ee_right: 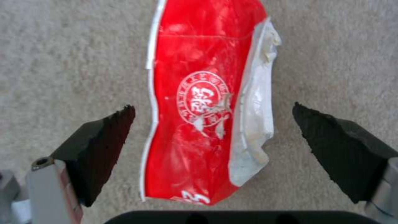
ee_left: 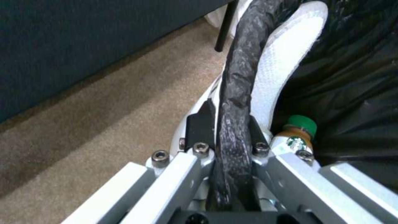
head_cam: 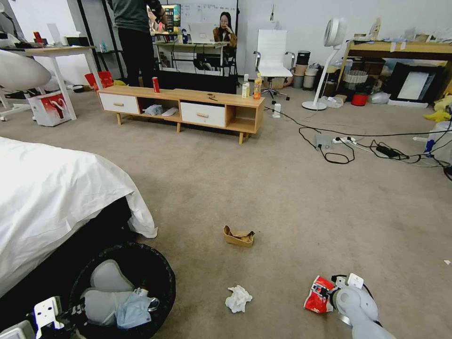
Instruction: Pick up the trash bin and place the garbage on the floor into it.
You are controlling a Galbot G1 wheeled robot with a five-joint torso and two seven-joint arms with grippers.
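Our left gripper [ee_left: 232, 124] is clamped on the bag-lined rim of the trash bin [head_cam: 155, 268], which sits low at our left beside the bed [head_cam: 56, 197]. To the right of it on the floor [head_cam: 282, 188] lie a cardboard tray [head_cam: 238, 236] and a tissue [head_cam: 238, 298]. Our right gripper [ee_right: 213, 124] hovers spread wide, the crushed packet [ee_right: 199, 102] between its pads, untouched.

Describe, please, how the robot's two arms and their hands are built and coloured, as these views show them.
The right arm is smooth, rounded pale grey, ending in a white bracket with a dark cable looped by it. The right hand has silver metal links carrying black, wedge-shaped, rough-edged pads. The left hand has silver-white square bars joined by dark hex bolts, with black finger plates; a white bracket sits behind it.
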